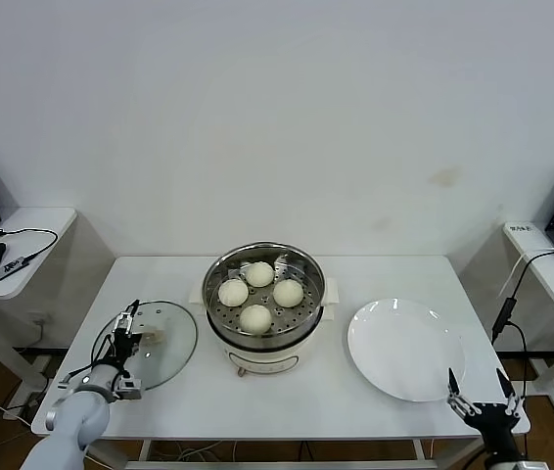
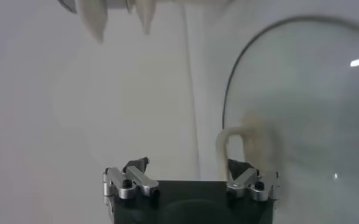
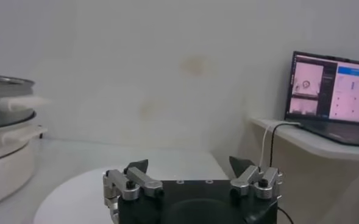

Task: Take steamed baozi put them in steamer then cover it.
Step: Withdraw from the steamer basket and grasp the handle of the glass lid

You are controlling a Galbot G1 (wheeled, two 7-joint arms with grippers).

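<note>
All four steamed baozi [image 1: 260,291] sit on the perforated tray inside the steamer [image 1: 263,305], which stands at the centre of the table [image 1: 277,392]. The white plate [image 1: 406,349] to the right of the steamer carries nothing. The loading stage therefore appears complete.

The steamer is still uncovered. The glass lid [image 1: 150,343] lies flat on the table to the left of the steamer, just beside it but apart from its base. Covering remains to be done.

The left gripper [image 1: 125,338] is over the left part of the lid. In the left wrist view its fingers are spread, with the lid's pale handle [image 2: 233,139] rising just by one fingertip; nothing is gripped. I cannot tell whether a fingertip touches the handle.

The right gripper [image 1: 483,397] is parked at the near right edge of the table, by the near rim of the plate, fingers spread and holding nothing.

Judgement: one step outstanding, namely grasping the lid by its handle and seating it on the steamer.
</note>
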